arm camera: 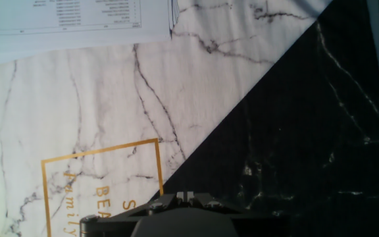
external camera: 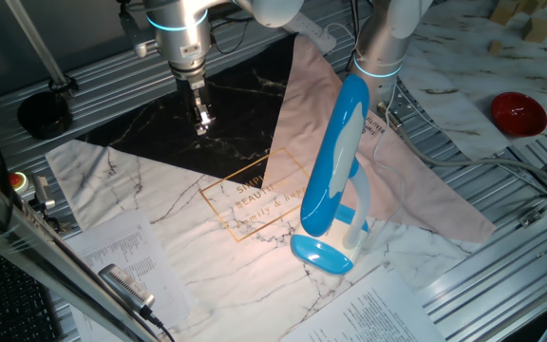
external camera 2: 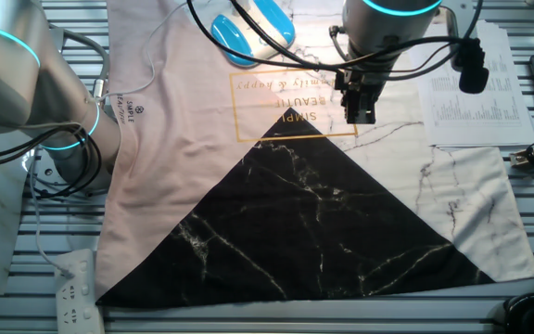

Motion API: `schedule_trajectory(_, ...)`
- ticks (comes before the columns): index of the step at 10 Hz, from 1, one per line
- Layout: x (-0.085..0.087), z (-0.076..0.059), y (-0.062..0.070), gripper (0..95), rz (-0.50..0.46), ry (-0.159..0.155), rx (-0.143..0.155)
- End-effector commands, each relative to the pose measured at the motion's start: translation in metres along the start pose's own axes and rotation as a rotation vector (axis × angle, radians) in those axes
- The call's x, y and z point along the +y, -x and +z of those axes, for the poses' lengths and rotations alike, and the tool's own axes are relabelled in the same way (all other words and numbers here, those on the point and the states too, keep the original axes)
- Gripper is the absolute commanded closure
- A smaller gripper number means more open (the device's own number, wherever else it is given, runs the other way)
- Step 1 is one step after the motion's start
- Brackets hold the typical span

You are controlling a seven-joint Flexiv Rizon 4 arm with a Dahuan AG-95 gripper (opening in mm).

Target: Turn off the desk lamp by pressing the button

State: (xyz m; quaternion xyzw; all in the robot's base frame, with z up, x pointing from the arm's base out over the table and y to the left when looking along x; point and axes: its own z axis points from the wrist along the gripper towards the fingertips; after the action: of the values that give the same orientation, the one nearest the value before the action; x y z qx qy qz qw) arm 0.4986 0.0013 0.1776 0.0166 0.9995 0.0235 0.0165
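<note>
So the worktop (external camera: 501, 285) here is a ribbed metal frame thing, mostly covered by a marble-print mat (external camera: 160, 218) with a white veined zone, a black triangle and a pinkish section, plus a gold-outlined square of lettering (external camera: 250, 199) printed near the middle. The pincer (external camera: 202, 120) hangs off the arm above the mat, right around where the black triangle meets the white marble, not touching anything as far as I can see. Its fingers are nearly together: in the hand view they sit tucked at the bottom edge. The desk lamp (external camera: 335, 161) is well apart from the pincer, out past the gold lettering on the far side of it from the black triangle. It's a glossy blue folding thing with a long rounded head, a pale strip down it, and a small oval blue base (external camera: 321, 255) sitting on the white marble part. There's a warm glow on the mat under the head, so it looks lit. In the other fixed view only the lamp's blue bits peek in at the top edge, beyond the pincer (external camera 2: 360, 97). Printed paper sheets (external camera 2: 466, 88) lie just off to one side of the pincer, and a red bowl (external camera: 518, 112) sits way off beyond the lamp.
</note>
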Motion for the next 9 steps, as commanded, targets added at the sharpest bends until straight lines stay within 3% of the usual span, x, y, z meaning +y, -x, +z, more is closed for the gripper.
schedule_trajectory(1,0.0003,0.0009,0.0017,95.0,-0.002,0.0,0.003)
schedule_trajectory(5,0.0004,-0.0002,0.0018,95.0,0.008,-0.001,0.007)
schedule_trajectory(9,0.0016,-0.0057,0.0004,95.0,-0.019,-0.003,0.043)
